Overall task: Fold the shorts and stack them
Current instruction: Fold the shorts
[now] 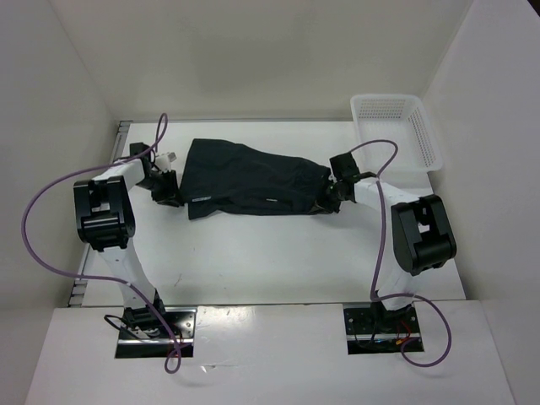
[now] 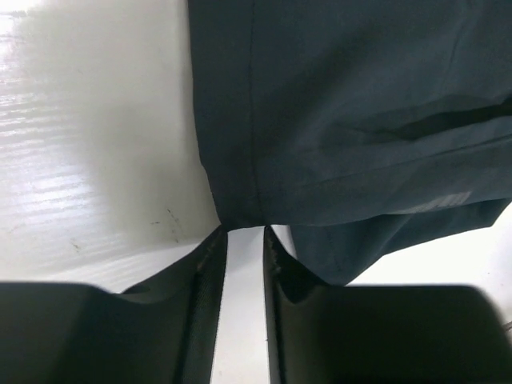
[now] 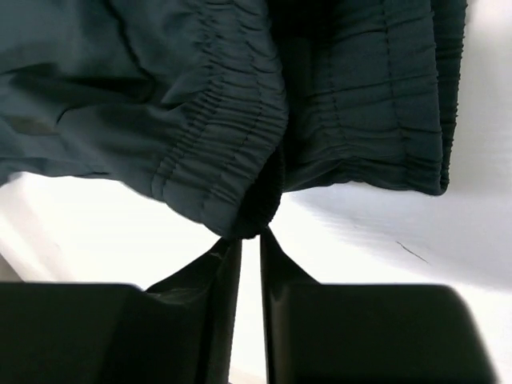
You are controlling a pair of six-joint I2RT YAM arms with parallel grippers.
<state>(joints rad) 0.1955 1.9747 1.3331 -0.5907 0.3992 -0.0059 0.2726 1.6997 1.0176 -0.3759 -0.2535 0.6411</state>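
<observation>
The dark shorts (image 1: 253,181) lie stretched left to right across the middle of the table, waistband at the right end. My left gripper (image 1: 173,192) sits at their left end. In the left wrist view it (image 2: 244,232) stands narrowly open, with the fingertips (image 2: 218,237) at the hem of the shorts (image 2: 360,104) and bare table showing between them. My right gripper (image 1: 325,201) is at the right end. In the right wrist view it (image 3: 250,234) is pinched on a bunched fold of the gathered waistband (image 3: 240,120).
A white mesh basket (image 1: 396,126) stands at the back right corner, just behind the right arm. White walls close in the table (image 1: 270,261) on three sides. Purple cables loop out from both arms.
</observation>
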